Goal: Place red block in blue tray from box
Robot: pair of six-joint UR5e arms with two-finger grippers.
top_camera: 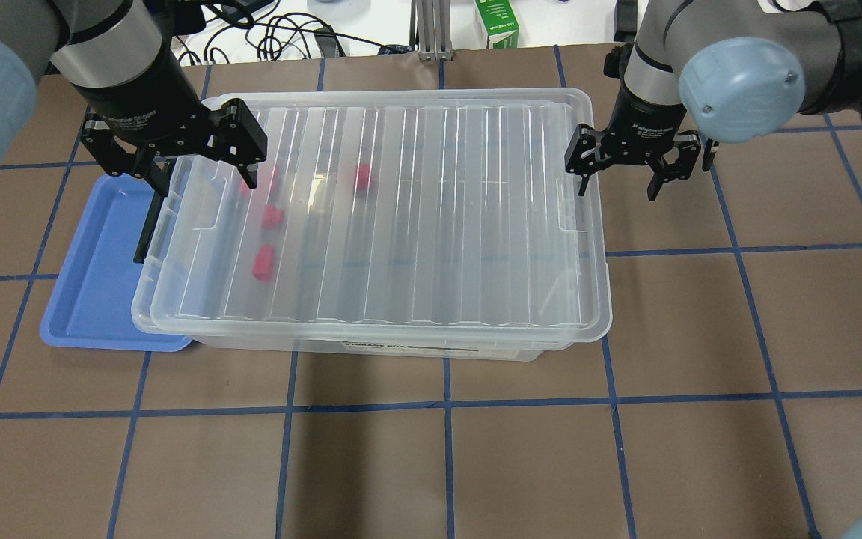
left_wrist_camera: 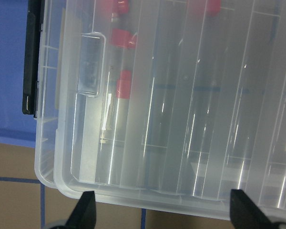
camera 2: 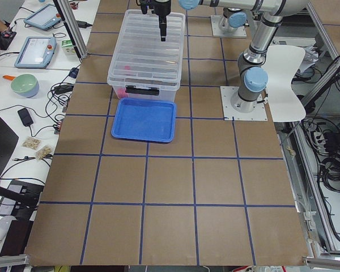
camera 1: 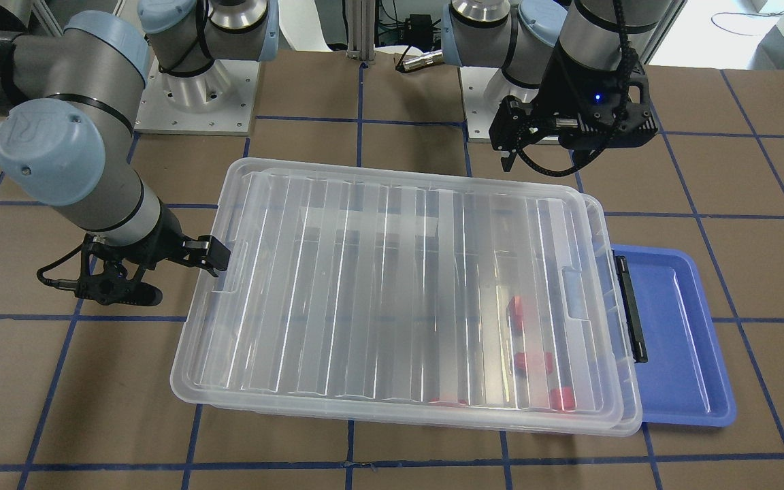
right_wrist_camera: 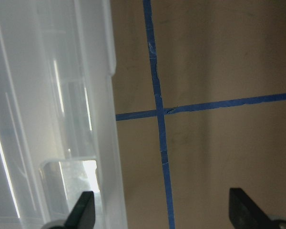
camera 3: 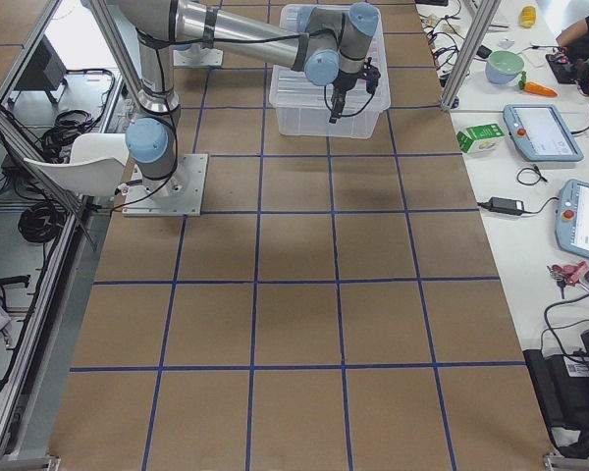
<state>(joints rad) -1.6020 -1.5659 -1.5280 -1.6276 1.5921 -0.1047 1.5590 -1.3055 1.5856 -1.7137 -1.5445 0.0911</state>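
The box [camera 1: 392, 286] is a clear bin with its ribbed lid on, slightly askew, and a black latch [camera 1: 630, 306] at the tray end. Several red blocks [top_camera: 263, 262] lie inside under the lid, near that end; they also show in the left wrist view [left_wrist_camera: 122, 88]. The blue tray [top_camera: 98, 277] lies empty against the latch end. My left gripper [top_camera: 203, 183] is open and empty above the box's corner by the tray. My right gripper [top_camera: 618, 187] is open and empty, with one finger over the lid's rim at the box's other end [right_wrist_camera: 52, 119].
A green carton [top_camera: 497, 22] and cables lie beyond the table's far edge. The arm bases [camera 1: 194, 88] stand behind the box. Brown table with blue tape lines [top_camera: 446, 404] stretches in front of the box. Tablets and a bowl sit on side benches [camera 2: 42, 51].
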